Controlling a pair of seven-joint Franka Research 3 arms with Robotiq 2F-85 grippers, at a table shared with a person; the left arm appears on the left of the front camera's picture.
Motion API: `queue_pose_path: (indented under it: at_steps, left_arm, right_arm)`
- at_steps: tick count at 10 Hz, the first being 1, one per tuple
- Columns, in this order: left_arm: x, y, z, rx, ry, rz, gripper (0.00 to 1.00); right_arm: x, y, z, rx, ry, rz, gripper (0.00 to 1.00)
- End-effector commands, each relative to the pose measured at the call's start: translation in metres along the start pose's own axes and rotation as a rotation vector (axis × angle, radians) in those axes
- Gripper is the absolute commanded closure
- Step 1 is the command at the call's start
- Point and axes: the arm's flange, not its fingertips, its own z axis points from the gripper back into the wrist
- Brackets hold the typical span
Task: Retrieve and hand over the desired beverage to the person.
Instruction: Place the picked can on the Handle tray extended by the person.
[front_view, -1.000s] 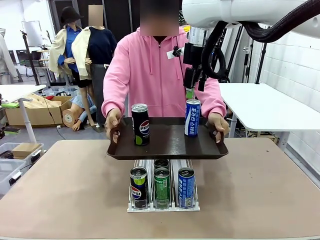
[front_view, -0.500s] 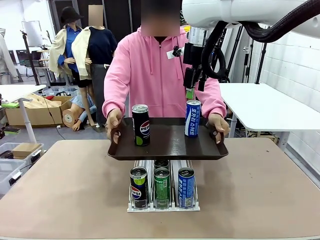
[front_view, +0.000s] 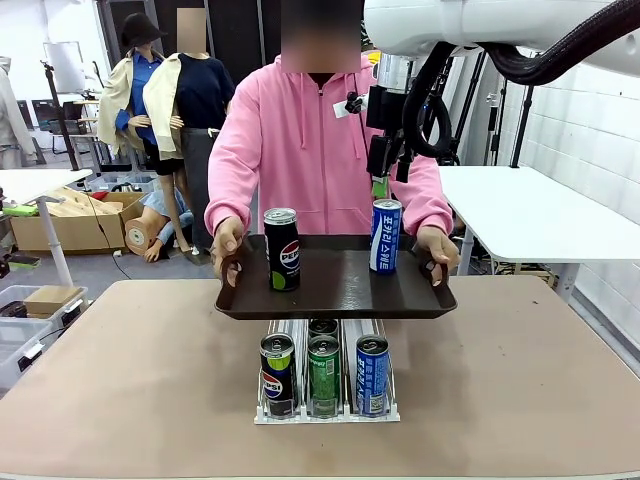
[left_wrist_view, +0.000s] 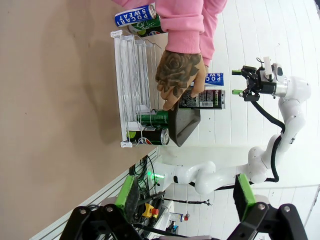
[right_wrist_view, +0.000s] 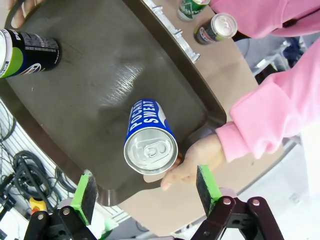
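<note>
You're near done, it seems: the blue can (front_view: 385, 235) stands on the tray (front_view: 335, 292) the person (front_view: 315, 150) holds, your right gripper (right_wrist_view: 145, 192) hangs empty and wide above it, left gripper (left_wrist_view: 182, 200) likewise open, only withdrawal left.

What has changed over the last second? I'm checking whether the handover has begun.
Nothing visibly changed. The person holds the tray level over the rack, with the Pepsi can and the Pocari Sweat can upright on it. The right gripper hangs open above the blue can.
</note>
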Motion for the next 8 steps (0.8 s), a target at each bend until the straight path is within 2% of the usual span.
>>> queue_pose_path:
  at_steps: [1,4,6,8]
  left_arm:
    - [-0.001,-0.002,0.002,0.0,-0.004,-0.004,0.0]
    - [-0.001,-0.002,0.002,0.0,-0.004,-0.004,0.0]
    - [-0.001,-0.002,0.002,0.0,-0.004,-0.004,0.0]
    - [-0.001,-0.002,0.002,0.0,-0.004,-0.004,0.0]
  right_arm:
    - [0.0,0.0,0.0,0.0,0.0,0.0,0.0]
    - [-0.017,0.019,0.011,0.047,-0.062,0.01,0.0]
    - [-0.056,0.022,0.011,0.097,-0.114,-0.015,0.0]
    - [-0.103,0.009,0.003,0.152,-0.189,-0.054,0.0]
